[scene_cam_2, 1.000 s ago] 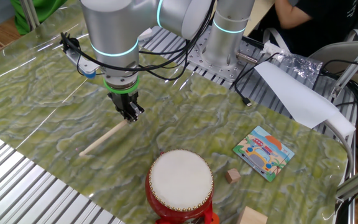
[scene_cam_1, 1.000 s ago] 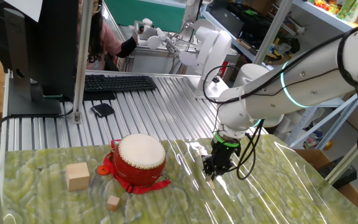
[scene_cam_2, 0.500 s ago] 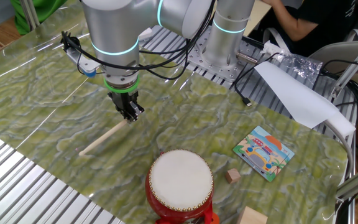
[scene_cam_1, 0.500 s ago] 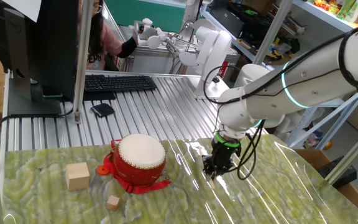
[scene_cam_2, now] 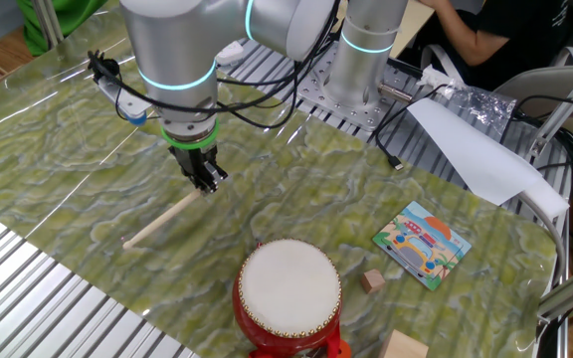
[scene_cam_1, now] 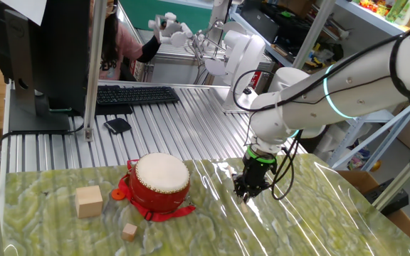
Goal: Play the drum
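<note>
Gripper (scene_cam_2: 205,182) pointing down, jaws nearly closed on top end of wooden stick (scene_cam_2: 162,220); stick's far end on mat. Drum (scene_cam_2: 288,295) upright nearby, apart from stick, bottom cut off. Fingertips hard to see in the one fixed view.

The tool (scene_cam_2: 205,182) points straight down, jaws seemingly nearly closed.
</note>
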Tool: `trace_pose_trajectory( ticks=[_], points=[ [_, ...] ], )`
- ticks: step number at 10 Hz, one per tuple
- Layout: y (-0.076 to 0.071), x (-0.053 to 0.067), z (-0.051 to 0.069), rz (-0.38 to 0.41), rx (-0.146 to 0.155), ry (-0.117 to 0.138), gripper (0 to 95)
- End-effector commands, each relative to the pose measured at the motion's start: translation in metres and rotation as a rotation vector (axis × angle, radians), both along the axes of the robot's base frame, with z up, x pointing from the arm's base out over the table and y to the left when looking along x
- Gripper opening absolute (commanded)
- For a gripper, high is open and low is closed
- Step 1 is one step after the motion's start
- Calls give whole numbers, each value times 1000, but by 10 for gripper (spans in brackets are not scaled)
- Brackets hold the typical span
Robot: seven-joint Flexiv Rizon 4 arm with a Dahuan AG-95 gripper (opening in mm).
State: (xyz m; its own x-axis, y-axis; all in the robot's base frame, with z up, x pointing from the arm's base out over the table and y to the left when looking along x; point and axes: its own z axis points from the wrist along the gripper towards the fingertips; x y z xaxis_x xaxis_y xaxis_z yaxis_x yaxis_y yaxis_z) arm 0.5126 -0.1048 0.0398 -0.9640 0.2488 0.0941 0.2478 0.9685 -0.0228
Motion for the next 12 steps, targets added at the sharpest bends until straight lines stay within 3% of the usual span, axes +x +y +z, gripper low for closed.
trace_pose_trajectory(
  ticks=[1, 12],
  points=[
    [0, -2, 2, -9, -2, 11, 0],
    [1, -2, -2, 11, 6, 7, 0]
  ],
)
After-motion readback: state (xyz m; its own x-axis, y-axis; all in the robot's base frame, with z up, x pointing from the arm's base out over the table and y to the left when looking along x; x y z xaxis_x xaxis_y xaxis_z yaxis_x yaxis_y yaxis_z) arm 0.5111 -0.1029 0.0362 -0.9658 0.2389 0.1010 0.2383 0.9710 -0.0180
